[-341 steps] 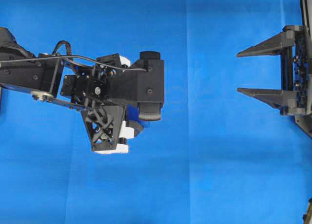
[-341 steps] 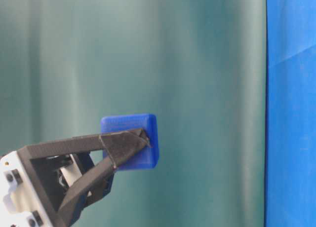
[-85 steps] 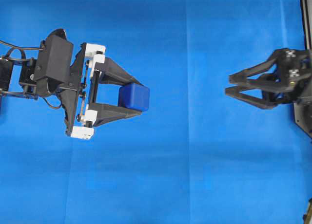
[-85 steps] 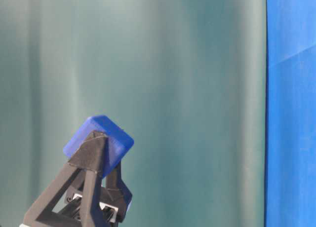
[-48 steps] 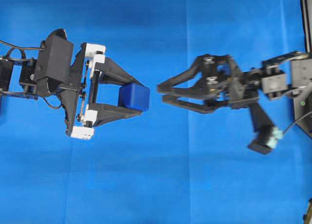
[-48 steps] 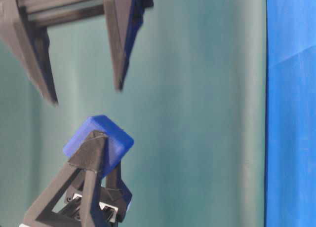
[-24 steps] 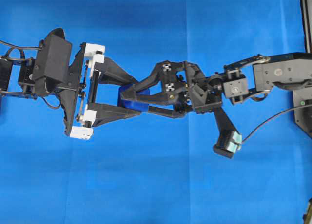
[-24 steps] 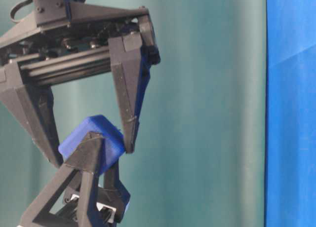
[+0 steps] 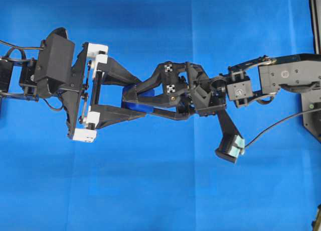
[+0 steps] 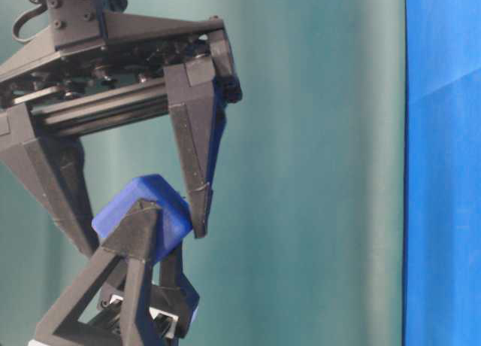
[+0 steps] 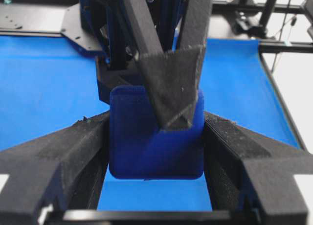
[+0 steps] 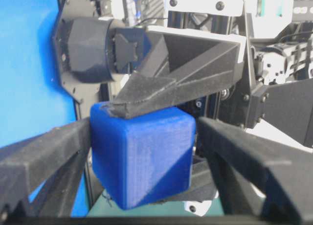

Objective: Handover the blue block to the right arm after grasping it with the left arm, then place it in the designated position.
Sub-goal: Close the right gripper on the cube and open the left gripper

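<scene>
Overhead view shows the handover mid-air: the left gripper (image 9: 131,101) clamps the blue block (image 10: 143,218) above the cloth (image 9: 150,191), while the right gripper (image 9: 130,98) straddles it, one finger touching, a gap beside the other. Next, I judge, the right jaws must finish closing before the left releases. The block is a dark-blue cube with rounded edges.

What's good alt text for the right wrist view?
A dark-blue block fills the centre, held from above by a pointed black finger of the left gripper. The right gripper's fingers flank the block: the one on the picture's left touches it, and a narrow gap remains at the other.
</scene>
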Motion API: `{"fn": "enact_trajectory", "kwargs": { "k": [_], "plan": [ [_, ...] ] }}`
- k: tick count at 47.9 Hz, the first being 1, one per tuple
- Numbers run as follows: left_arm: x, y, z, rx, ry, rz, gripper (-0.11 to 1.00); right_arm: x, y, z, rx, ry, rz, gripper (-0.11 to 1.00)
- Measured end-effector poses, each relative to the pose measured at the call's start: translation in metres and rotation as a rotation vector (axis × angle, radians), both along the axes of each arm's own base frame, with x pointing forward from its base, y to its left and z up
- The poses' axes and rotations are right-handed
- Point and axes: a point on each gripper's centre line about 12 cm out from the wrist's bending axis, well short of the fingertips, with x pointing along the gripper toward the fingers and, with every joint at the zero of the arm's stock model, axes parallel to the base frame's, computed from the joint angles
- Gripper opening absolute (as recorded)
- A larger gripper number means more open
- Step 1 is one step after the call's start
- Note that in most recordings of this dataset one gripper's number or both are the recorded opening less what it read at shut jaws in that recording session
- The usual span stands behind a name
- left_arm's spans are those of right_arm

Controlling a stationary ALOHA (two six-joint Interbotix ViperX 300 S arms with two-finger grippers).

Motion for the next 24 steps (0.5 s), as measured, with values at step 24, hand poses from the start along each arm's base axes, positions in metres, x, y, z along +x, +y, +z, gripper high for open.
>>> {"fn": "enact_trajectory", "kwargs": {
  "k": [24],
  "plan": [
    [0.0001,0.0011,0.0,0.0,0.0,0.003,0.49,-0.0009,-0.0015,-0.0014,-0.001,0.046,-0.032,0.43]
  ]
}}
